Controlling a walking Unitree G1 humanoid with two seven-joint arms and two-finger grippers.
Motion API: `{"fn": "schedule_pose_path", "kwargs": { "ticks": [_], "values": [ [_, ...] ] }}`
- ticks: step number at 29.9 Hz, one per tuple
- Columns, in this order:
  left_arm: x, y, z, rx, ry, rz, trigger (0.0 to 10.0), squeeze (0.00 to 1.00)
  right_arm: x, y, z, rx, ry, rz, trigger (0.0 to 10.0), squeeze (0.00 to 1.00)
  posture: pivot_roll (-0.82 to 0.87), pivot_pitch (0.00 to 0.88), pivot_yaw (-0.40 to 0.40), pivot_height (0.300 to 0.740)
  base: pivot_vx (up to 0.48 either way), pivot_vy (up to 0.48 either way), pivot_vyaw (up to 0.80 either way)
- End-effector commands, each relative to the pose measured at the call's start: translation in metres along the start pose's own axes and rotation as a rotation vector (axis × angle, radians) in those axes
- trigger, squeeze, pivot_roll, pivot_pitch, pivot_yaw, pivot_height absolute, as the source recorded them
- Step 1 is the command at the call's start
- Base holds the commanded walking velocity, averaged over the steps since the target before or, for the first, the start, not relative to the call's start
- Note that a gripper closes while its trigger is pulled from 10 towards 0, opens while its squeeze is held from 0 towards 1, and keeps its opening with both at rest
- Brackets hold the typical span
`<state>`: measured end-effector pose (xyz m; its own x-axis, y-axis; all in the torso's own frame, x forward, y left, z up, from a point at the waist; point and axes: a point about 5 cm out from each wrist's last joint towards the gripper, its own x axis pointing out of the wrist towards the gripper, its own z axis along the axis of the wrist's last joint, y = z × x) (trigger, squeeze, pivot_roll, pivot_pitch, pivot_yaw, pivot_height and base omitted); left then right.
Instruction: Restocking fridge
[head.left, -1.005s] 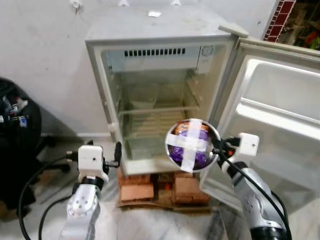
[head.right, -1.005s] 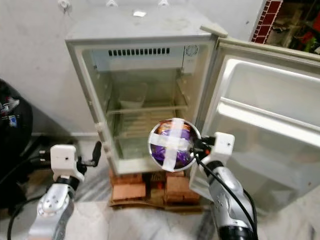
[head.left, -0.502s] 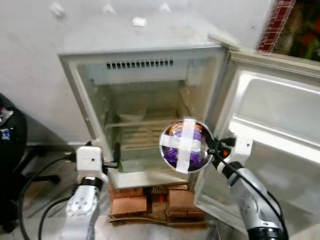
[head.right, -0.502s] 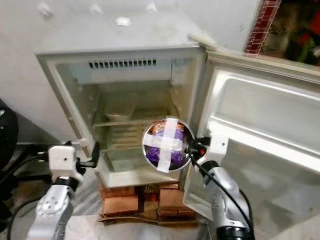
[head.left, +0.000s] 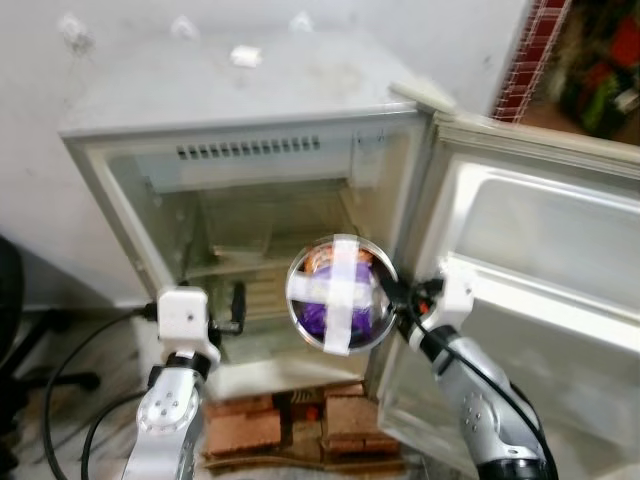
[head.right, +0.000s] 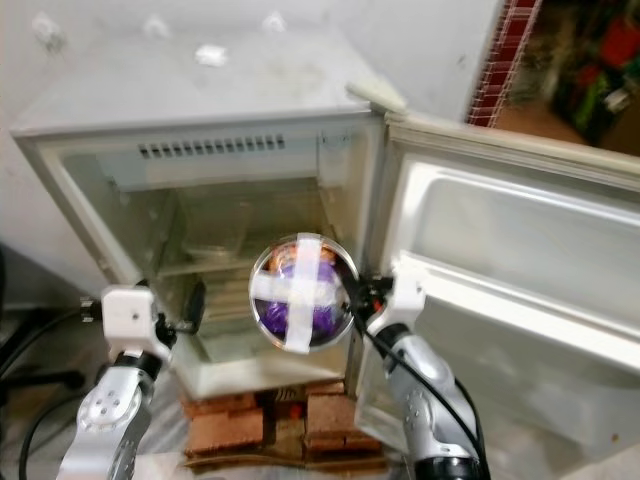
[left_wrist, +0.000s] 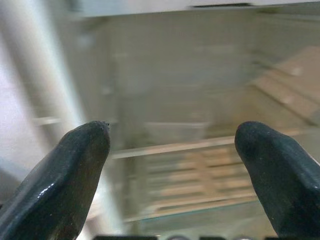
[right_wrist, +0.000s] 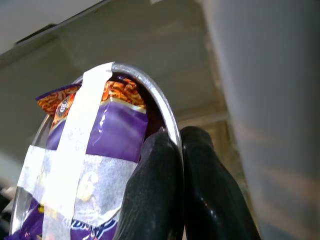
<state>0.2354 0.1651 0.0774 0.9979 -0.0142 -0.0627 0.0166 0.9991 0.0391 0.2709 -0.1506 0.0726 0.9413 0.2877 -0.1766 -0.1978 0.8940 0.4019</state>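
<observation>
A small white fridge (head.left: 250, 130) stands with its door (head.left: 530, 260) swung wide to the right. My right gripper (head.left: 392, 296) is shut on the rim of a round steel bowl (head.left: 338, 294) holding a purple snack packet (right_wrist: 107, 135) taped in with a white cross. The bowl hangs tilted in front of the fridge's lower opening, near the right side. My left gripper (head.left: 237, 301) is open, raised at the left side of the opening, and points at the glass shelf (left_wrist: 195, 146) inside.
A clear container (head.left: 240, 235) sits on the upper shelf inside the fridge. The fridge rests on red bricks (head.left: 290, 425). A black cable (head.left: 70, 365) hangs from my left gripper. A brick pillar (head.left: 525, 50) stands at the back right.
The camera has come closer to the fridge and shifted, with blur. The bowl in my right gripper has moved toward the opening. My left gripper sits nearer the fridge front.
</observation>
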Motion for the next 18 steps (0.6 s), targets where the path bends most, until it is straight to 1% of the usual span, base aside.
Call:
{"fn": "schedule_pose_path", "kwargs": {
  "ticks": [1,4,6,11,18],
  "values": [
    [-0.0011,0.0091,0.0012,0.017,0.003,0.023,10.0,0.00,0.0069,0.0024,0.0171,-0.020,-0.057,-0.007,10.0,0.00,0.09,0.000,-0.020,0.740,0.277,0.394,0.00],
    [-0.0007,0.0094,0.0017,0.018,-0.002,0.022,10.0,0.00,0.0071,0.0021,0.0168,-0.021,-0.054,-0.007,10.0,0.00,0.09,0.000,-0.021,0.740,0.276,0.394,0.00],
    [-0.0007,0.0094,0.0010,0.016,0.005,0.027,10.0,0.00,0.0072,0.0021,0.0169,-0.021,-0.053,-0.006,10.0,0.00,0.09,0.000,-0.021,0.740,0.000,0.285,0.00],
    [-0.0007,0.0068,-0.0001,0.018,0.011,0.025,10.0,0.00,0.0072,0.0016,0.0169,-0.022,-0.054,-0.008,10.0,0.00,0.09,0.000,-0.021,0.740,0.000,0.000,0.00],
    [0.0000,0.0071,-0.0008,0.025,0.019,0.029,10.0,0.00,0.0072,-0.0008,0.0170,-0.023,-0.054,-0.013,10.0,0.00,0.09,0.000,-0.017,0.740,0.000,0.000,0.00]
  ]
}}
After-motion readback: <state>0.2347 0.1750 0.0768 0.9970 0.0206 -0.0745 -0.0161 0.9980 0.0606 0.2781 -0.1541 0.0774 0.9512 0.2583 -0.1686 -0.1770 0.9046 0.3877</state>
